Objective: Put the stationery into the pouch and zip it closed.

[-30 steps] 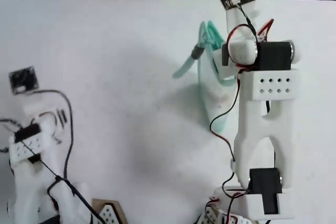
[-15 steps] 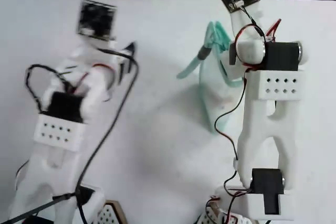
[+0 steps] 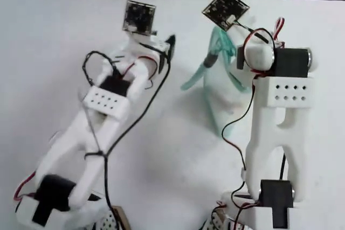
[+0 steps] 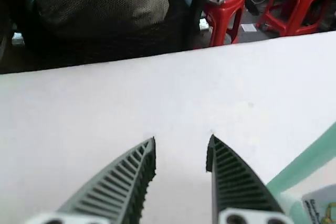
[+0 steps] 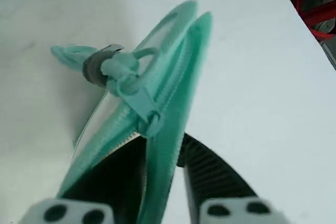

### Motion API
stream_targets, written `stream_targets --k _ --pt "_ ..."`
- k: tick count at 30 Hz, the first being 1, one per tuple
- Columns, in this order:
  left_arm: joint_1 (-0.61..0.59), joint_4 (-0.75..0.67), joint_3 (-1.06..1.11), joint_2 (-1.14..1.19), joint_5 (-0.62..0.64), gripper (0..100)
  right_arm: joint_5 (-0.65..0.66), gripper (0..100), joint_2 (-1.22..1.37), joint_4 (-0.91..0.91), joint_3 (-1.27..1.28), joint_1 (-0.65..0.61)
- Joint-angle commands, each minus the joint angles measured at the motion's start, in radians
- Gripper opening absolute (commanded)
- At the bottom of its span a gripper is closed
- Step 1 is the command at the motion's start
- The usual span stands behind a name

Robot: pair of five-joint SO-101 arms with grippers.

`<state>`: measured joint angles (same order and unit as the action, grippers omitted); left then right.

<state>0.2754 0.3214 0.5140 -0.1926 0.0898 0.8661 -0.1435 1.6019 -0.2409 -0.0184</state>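
My right tool (image 5: 160, 153) is clenched on the pouch (image 5: 176, 56), one finger on each side of its zip edge. The pouch stands on edge over the worktop (image 3: 54, 30); I cannot tell whether it touches. The zip slider (image 5: 151, 123) sits just ahead of the fingertips. A strap (image 5: 71, 55) with a grey ring (image 5: 94, 69) trails from the pull. My left tool (image 4: 181, 148) is released and holds nothing, near the strap.
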Motion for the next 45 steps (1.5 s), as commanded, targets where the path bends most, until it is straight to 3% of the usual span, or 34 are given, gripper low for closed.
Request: stream_targets --k 1,3,5,8,13,23,32,37,39,45 --pt "0.005 -0.025 -0.049 0.008 0.015 17 0.023 22.8 0.004 -0.038 0.058 0.007" --pt "0.004 -0.025 -0.038 -0.002 0.015 17 0.031 21.9 0.004 -0.039 0.064 0.002" --pt "-0.007 -0.011 -0.029 -0.025 0.015 18 0.074 14.1 0.005 -0.053 0.068 -0.005" --pt "-0.022 0.057 -0.029 -0.074 0.009 18 0.305 1.9 0.013 -0.09 0.069 -0.005" --pt "-0.021 0.192 -0.023 -0.193 -0.095 22 0.583 1.9 0.036 -0.091 0.072 -0.013" --pt "-0.038 0.328 -0.02 -0.378 -0.227 21 0.945 1.9 -0.134 0.073 0.002 -0.127" --pt "0.018 0.509 -0.014 -0.487 -0.259 22 0.921 1.9 -0.219 0.114 -0.06 -0.242" --pt "0.113 0.565 0.121 -0.567 -0.471 21 0.893 1.9 -0.217 0.114 -0.054 -0.259" --pt "0.105 0.543 0.189 -0.628 -0.485 22 0.888 1.9 -0.217 0.114 -0.054 -0.255" --pt "0.085 0.296 0.377 -0.782 -0.491 22 0.891 1.9 -0.228 0.116 -0.052 -0.263"
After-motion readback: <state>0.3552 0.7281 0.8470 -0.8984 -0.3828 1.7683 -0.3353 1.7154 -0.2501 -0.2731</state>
